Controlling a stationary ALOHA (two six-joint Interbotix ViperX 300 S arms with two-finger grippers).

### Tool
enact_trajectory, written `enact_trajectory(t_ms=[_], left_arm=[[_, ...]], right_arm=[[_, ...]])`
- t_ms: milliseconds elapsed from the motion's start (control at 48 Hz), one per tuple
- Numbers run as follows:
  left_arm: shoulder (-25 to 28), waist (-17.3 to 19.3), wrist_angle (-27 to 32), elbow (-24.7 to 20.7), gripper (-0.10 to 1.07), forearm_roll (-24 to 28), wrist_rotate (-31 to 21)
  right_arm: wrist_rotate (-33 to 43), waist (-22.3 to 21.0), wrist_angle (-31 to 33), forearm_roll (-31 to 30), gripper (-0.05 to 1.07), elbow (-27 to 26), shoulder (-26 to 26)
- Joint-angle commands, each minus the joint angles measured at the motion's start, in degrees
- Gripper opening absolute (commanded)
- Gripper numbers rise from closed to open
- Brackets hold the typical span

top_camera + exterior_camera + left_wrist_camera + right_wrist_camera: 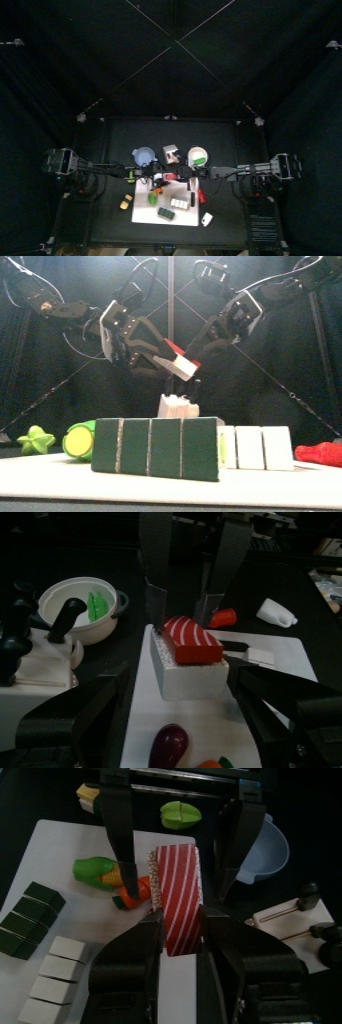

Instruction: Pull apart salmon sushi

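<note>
Your right fingers are clamped on the salmon sushi, holding it up above the counter's middle (clear of the clutter). Your left fingers stand wide apart around its white base, placed to grip and pull.

Landmark: dark green segmented block, front centre on the white counter.

Just beside its right end: white segmented block, lower in height. Further right, at the frame edge: red item, partly cut off. Left of the green block: round green piece, then a green star.

Above and behind the green block: both arms angle down and meet. Salmon sushi, red with white stripes, hangs tilted between the left gripper and right gripper. White piece directly below it, just behind the green block's top edge.
</note>
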Motion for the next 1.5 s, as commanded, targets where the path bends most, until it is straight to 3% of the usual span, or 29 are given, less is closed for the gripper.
enact_trajectory(t_ms=[0,208,542,688,1479], left_arm=[[0.3,0.8,-0.5,-2.1,1.02,0.2,0.0],[0.2,1.4,-0.5,-2.2,0.96,0.2,0.0],[-0.2,1.1,-0.5,-1.7,0.66,0.9,0.0],[-0.4,1.0,-0.5,-1.3,0.58,0.9,0.0],[-2.3,1.0,-0.5,0.6,0.57,0.8,0.0]], right_arm=[[-0.1,-0.2,-0.3,0.0,0.41,-1.7,-1.1],[-0.1,-0.2,-0.3,-0.2,0.41,-1.7,-1.1],[-0.1,-0.2,-0.3,0.1,0.41,-1.7,-1.0],[-0.1,-0.2,-0.3,0.1,0.4,-1.5,-1.1],[0.2,0.3,0.8,0.2,0.4,-0.4,-1.1]])
